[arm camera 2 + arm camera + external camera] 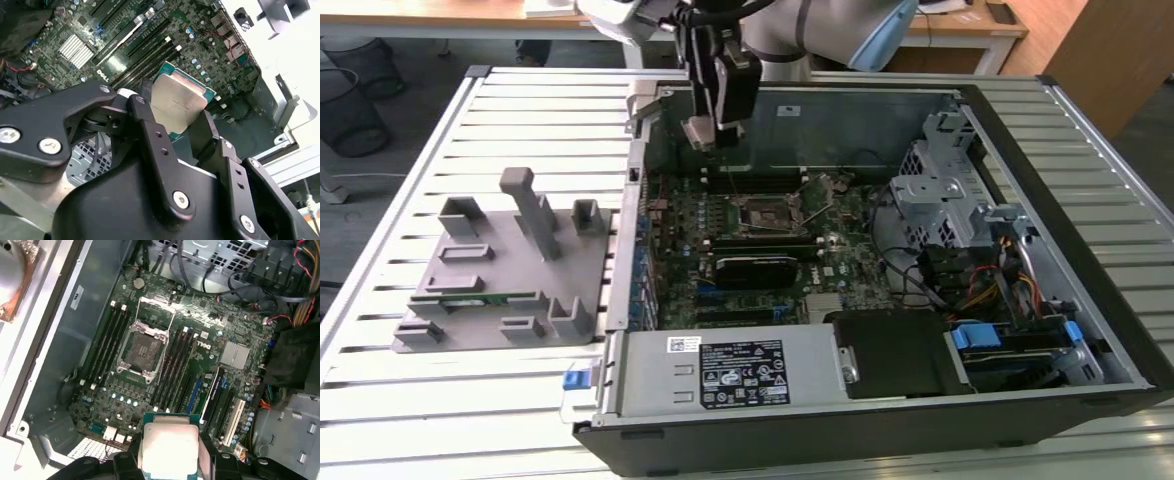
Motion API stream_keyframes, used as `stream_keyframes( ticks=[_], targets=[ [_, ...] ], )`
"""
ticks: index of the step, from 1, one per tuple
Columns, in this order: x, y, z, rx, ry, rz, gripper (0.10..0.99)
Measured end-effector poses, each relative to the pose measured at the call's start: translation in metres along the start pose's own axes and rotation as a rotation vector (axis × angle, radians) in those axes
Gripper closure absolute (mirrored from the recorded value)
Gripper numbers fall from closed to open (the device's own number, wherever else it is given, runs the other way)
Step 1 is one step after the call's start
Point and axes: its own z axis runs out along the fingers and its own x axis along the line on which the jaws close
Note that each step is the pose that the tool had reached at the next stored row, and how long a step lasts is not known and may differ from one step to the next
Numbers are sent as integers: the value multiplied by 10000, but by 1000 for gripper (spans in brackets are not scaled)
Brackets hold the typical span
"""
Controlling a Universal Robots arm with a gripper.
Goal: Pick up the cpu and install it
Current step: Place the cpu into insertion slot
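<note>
Fingers [150, 130] clamped on the small square silver-topped cpu [177, 102] should hold it level, edges squared to the open metal-framed socket [142, 350].

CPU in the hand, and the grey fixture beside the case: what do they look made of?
The cpu has a top that looks like bare metal, silver with a dull sheen that catches light. Its thin green rim suggests circuit board. It sits clamped in the hand. The grey fixture is uniform matte grey with blocky posts and slots, likely moulded or printed plastic, but that can't be confirmed.
</note>
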Motion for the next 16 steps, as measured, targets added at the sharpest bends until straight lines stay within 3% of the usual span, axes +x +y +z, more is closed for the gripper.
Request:
stream_keyframes(
  ticks=[3, 10, 14, 16],
  targets=[
    [1, 0, 4, 11, -18, 364, 549],
    [1, 3, 22, 16, -36, 377, 549],
    [-24, 93, 64, 12, -21, 396, 549],
    [-28, 105, 78, 10, -16, 516, 549]
  ],
)
